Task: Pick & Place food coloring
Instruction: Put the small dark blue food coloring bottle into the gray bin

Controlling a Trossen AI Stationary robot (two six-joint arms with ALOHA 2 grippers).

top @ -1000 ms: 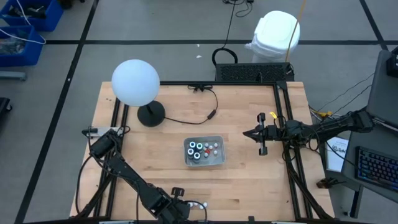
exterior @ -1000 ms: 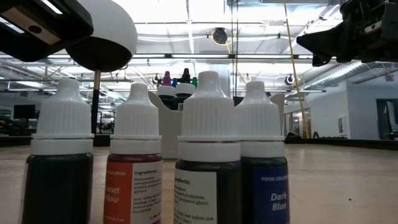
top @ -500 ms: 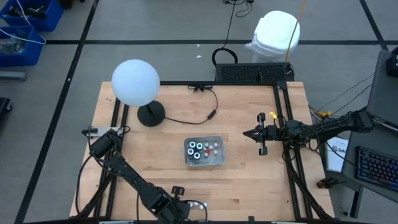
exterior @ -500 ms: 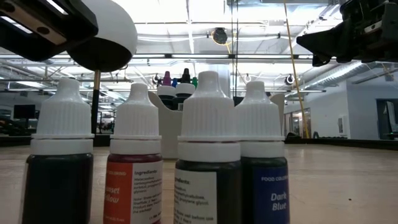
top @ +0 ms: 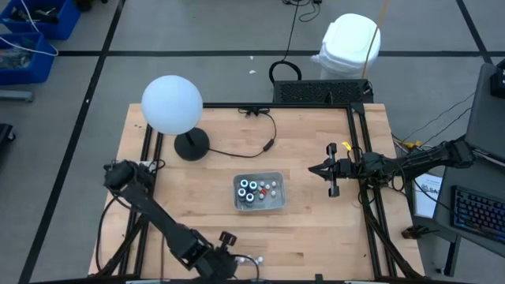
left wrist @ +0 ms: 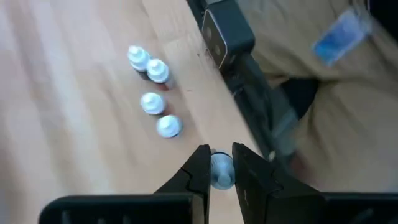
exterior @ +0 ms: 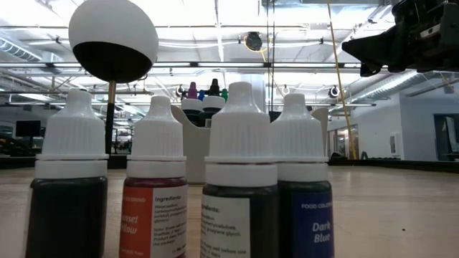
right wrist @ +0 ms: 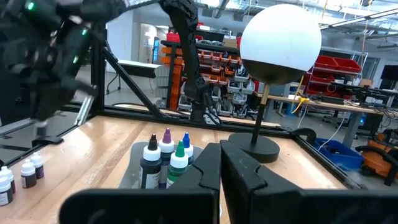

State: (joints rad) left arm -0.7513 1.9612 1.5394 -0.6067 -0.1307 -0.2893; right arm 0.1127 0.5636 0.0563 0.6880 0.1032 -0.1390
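Note:
Four white-capped food coloring bottles (exterior: 186,179) stand upright on the wood by the table's near edge; from above they show as a short row (left wrist: 152,93). A fifth bottle (left wrist: 221,170) sits between the fingers of my left gripper (left wrist: 221,168), which hangs over the near edge (top: 227,241). More bottles and round pots stand in the clear grey tray (top: 259,192) at the table's middle, also visible in the right wrist view (right wrist: 163,155). My right gripper (top: 332,170) waits shut above the table's right side, its fingers (right wrist: 219,167) pointing at the tray. My left gripper pinches one small bottle between its two fingers, which come from above and point down. Only the bottle's white cap (left wrist: 221,163) shows between them; the body is hidden under it. The bottle is clear of the table.
A globe lamp (top: 172,104) on a dark round base stands at the far left, its cord (top: 252,146) trailing across the wood. Dark frame rails (top: 359,158) line the table's sides. The low camera's black box (left wrist: 227,34) sits at the near edge by the bottles.
My left gripper has gone up and out of the low view's top left corner, where it showed before. In the high view the left arm's upper joint has swung toward the table's left edge. The four standing bottles and the right arm have kept still.

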